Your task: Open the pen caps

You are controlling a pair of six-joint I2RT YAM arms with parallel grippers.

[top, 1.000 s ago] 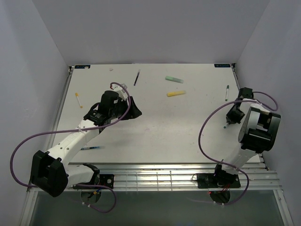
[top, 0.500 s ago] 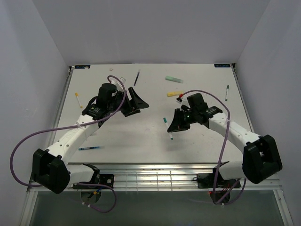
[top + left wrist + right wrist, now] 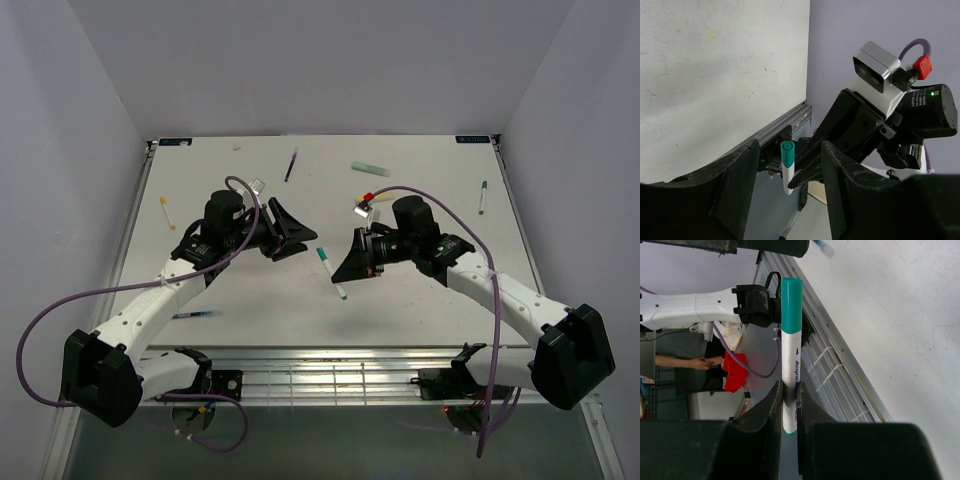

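Both arms have closed in on each other over the last second: your right gripper (image 3: 345, 268) has swung in from the right edge of the table (image 3: 280, 310) to mid-table, carrying its pen (image 3: 340, 290) leftward, and your left gripper (image 3: 302, 241) has turned to meet it. You have the right claw clamped tight on the pen's white barrel, holding it clear of the table, with the teal cap (image 3: 787, 152) sticking out past the jaws toward the left arm. Your left claw stands wide. In the left wrist view the cap sits between its fingers (image 3: 735, 185) with a gap on either side, so nothing grips it yet. By my reading you are at the very first pull: this cap is still seated on its pen, and I can make out no loose cap anywhere on the table. Left to do are the squeeze and pull here, then the others: a black pen (image 3: 291, 164), a green highlighter and a yellow highlighter at the far side, a yellow pen (image 3: 167, 212) at the left, a blue pen at the near left, and another pen (image 3: 482, 197) at the right. Whether those are capped is too small to tell.
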